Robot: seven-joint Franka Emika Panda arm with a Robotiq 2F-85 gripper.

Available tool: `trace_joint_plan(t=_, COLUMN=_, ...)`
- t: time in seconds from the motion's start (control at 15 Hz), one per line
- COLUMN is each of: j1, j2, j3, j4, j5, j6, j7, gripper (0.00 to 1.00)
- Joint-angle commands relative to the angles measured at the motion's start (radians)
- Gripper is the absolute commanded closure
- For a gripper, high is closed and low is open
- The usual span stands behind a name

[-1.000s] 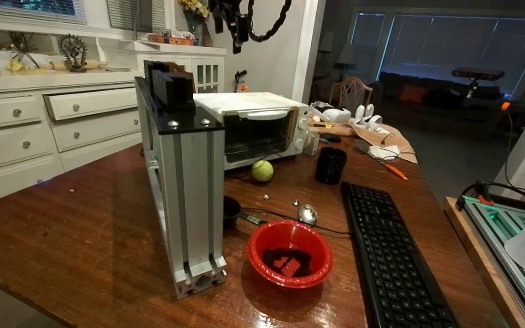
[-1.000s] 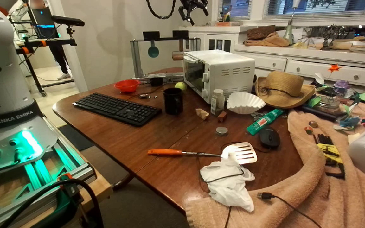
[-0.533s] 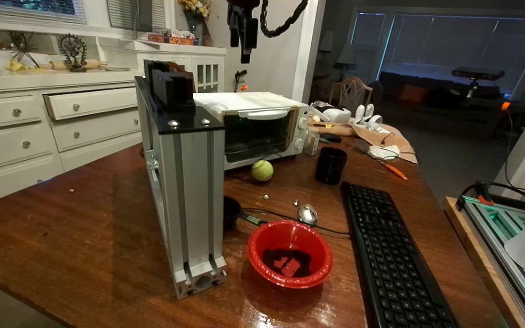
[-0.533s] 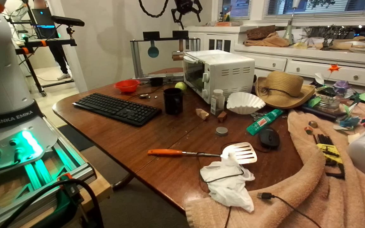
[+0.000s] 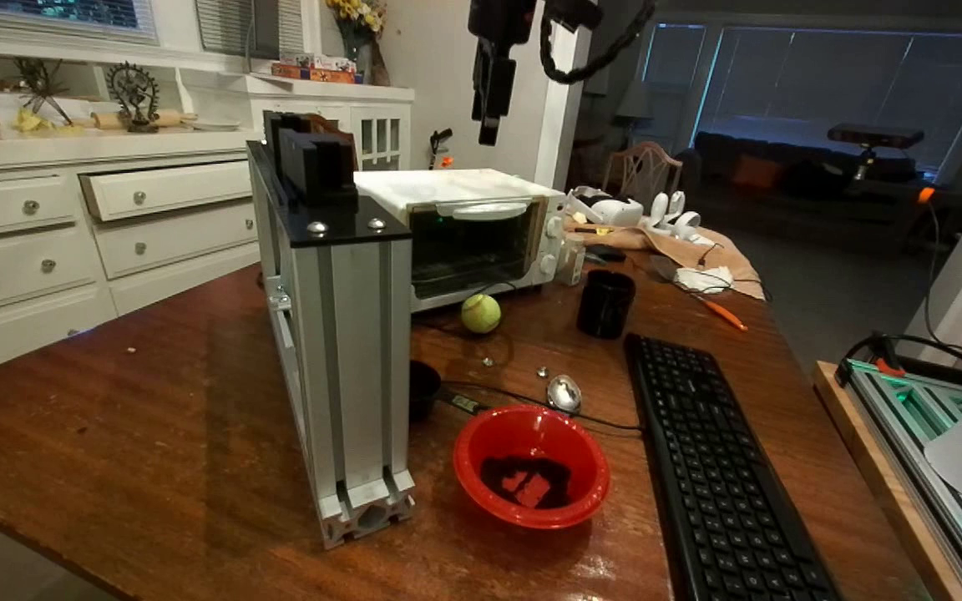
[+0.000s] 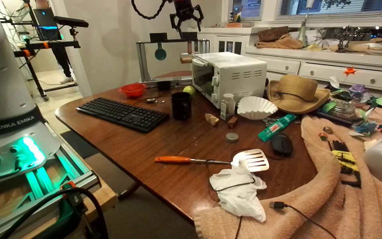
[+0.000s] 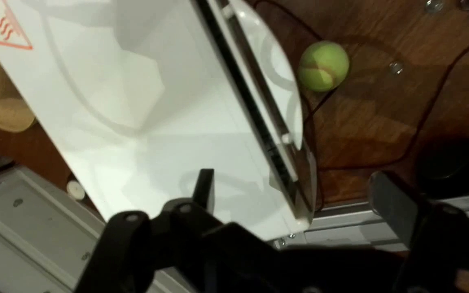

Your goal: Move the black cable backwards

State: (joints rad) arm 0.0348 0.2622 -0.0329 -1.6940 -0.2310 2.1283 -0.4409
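Observation:
The black cable (image 5: 606,422) is a thin cord on the table. In an exterior view it runs from the keyboard behind the red bowl, past the spoon. In the wrist view the cord (image 7: 425,116) curves across the wood towards the black cup, and more thin cord loops by the tennis ball. Another thin black cord with a USB plug (image 6: 278,205) lies on the towel. My gripper (image 7: 293,188) is open and empty, its fingers wide apart. It hangs high above the toaster oven, well above the cord, in both exterior views (image 5: 491,133) (image 6: 189,32).
The white toaster oven (image 5: 448,185) stands beneath the gripper, with a tennis ball (image 5: 481,313) before its door. A tall metal frame (image 5: 364,351), red bowl (image 5: 531,513), black cup (image 5: 424,388), spoon (image 5: 564,392), black mug (image 5: 606,305) and keyboard (image 5: 715,451) stand around the cord.
The gripper has come down and turned. It moved right in an exterior view that shows the metal frame up close, and left where the robot base shows. The cord and other objects have not moved.

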Motion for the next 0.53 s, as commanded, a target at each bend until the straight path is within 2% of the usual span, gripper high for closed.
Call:
trace_joint_plan(t=0.0, j1=-0.018, j2=-0.111, j3=0.017, j4=-0.158, j5=0.023, j6=-0.087, j7=0.09, gripper=0.0)
trace_joint_plan(t=0.27, j1=-0.019, j2=-0.155, j3=0.028, j4=-0.191, j5=0.058, j6=-0.245, j7=0.115, gripper=0.0)
trace_joint_plan(t=0.47, j1=-0.025, j2=-0.152, j3=0.032, j4=-0.163, j5=0.119, j6=-0.382, j7=0.101, gripper=0.0)
